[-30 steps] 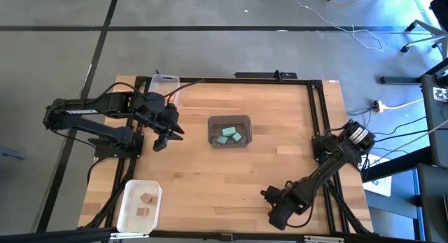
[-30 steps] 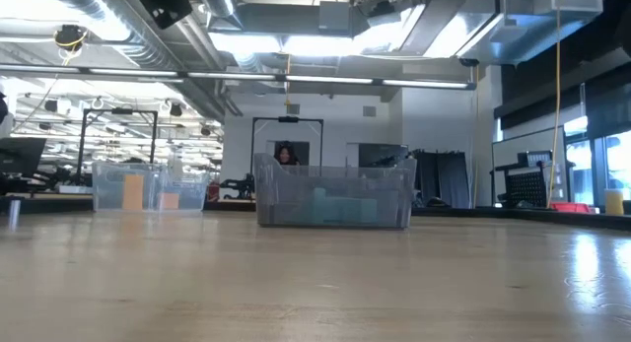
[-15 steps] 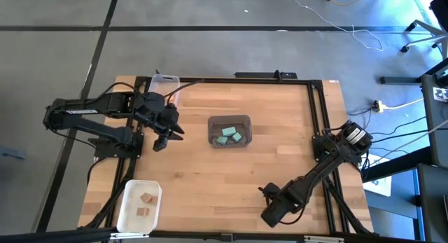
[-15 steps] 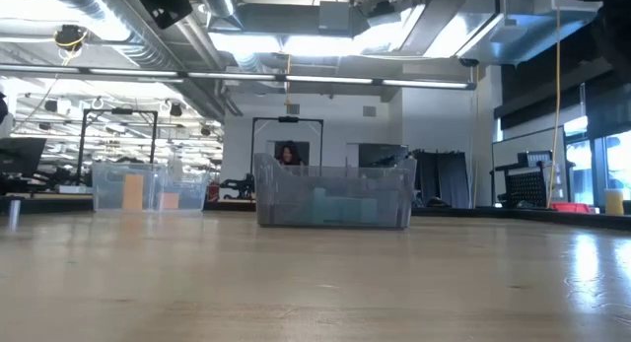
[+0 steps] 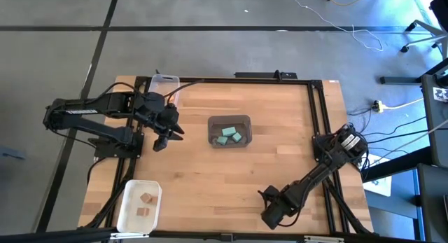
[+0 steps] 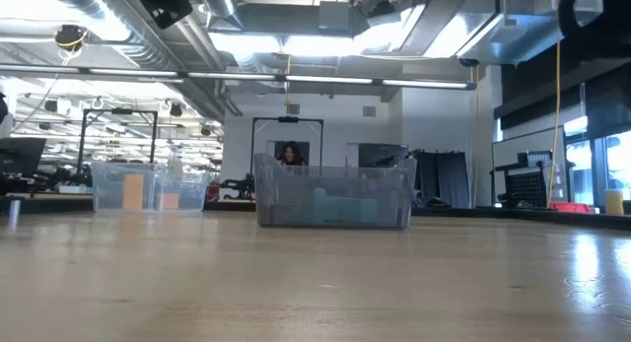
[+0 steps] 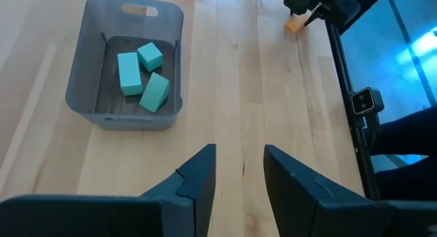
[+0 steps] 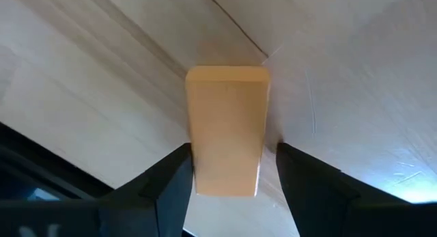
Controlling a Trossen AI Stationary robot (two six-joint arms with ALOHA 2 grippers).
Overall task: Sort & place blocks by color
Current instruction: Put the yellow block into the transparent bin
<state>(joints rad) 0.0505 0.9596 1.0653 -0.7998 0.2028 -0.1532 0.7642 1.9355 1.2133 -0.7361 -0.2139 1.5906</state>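
I'm looking at the right gripper (image 8: pixel 229 175) first, down near the front edge of the table (image 5: pixel 280 152) on the right side. Its two dark, matte fingers (image 8: pixel 171 186) are standing apart w/ an orange block (image 8: pixel 227 131) sitting between them: smooth-faced, rectangular, rounded corners, lying on pale wood planks. Fingers are flanking the block's near end; I can't tell whether the pads are actually pressing on it, so I'm not calling it a grip. In the left wrist view the same block (image 7: pixel 294 23) is showing as a small orange bit by the black frame rail, under the right arm's dark tip.

Moving back toward mid-table: the left gripper (image 5: pixel 165 136) is hovering at the left side, pointing across the butcher-block top. Its angular black fingers (image 7: pixel 194 179) are parted w/ a clear gap and nothing between them.

Ahead of it, approx center of the table, a grey translucent bin (image 5: pixel 229 132) w/ rounded corners and a handle slot is holding three teal-green blocks (image 7: pixel 141 74), chunky and matte, lying loosely on the bin floor, two touching.

At the front-left corner a white rectangular bin (image 5: pixel 139 206) is holding two tan wood-coloured blocks (image 5: pixel 145 204), flat, apart from each other. At the far-left edge a clear bin (image 5: pixel 164 85) is sitting half behind the left arm; contents I can't make out.

In the low view the grey bin (image 6: pixel 334 194) is standing across the glossy tabletop, walls ribbed and see-through, w/ another clear bin (image 6: pixel 150 187) to its left.
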